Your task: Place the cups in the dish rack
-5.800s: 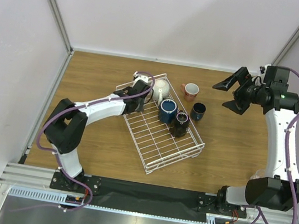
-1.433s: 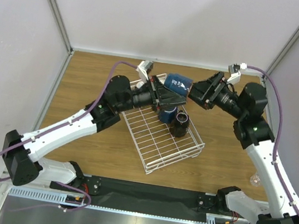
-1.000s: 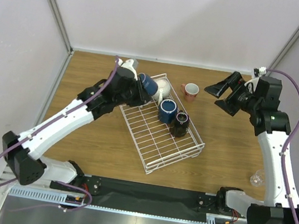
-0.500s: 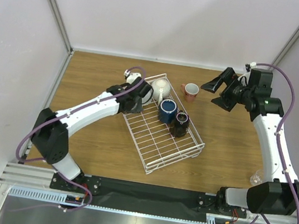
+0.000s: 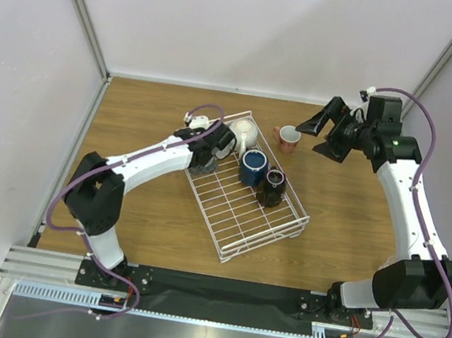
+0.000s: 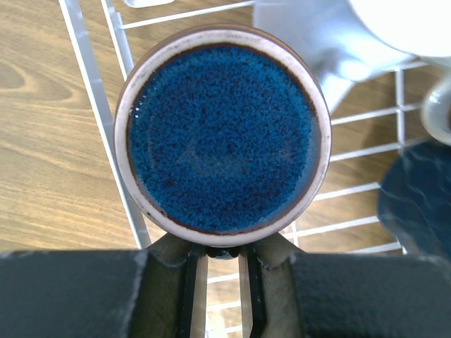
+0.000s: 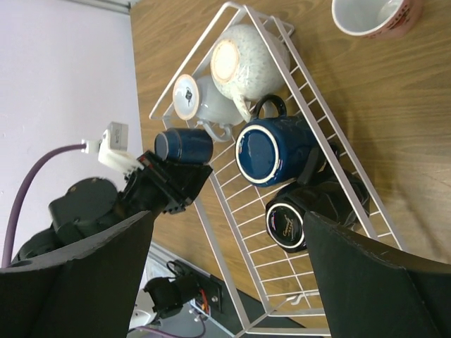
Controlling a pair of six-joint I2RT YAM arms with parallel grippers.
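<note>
The white wire dish rack (image 5: 239, 222) lies slantwise mid-table. In it stand a cream-white mug (image 5: 243, 131), a navy blue mug (image 5: 252, 166) and a black mug (image 5: 272, 186). The right wrist view also shows a pale grey-blue mug (image 7: 204, 98) there. My left gripper (image 5: 212, 147) is shut on the handle of a dark navy mug (image 6: 222, 137), which is upside down at the rack's far left corner. A salmon-pink mug (image 5: 288, 138) stands upright on the wood beside the rack. My right gripper (image 5: 319, 135) is open and empty, in the air just right of it.
The wooden table (image 5: 136, 198) is enclosed by pale walls with metal posts at the back corners. Both arm bases sit on the black strip at the near edge. In the rack, the near half of the wire grid (image 7: 282, 282) holds no mugs.
The right gripper passed the dark navy mug to the left gripper, which carried it to the rack's far left corner. The right arm pulled back, then moved left toward the salmon-pink mug.
</note>
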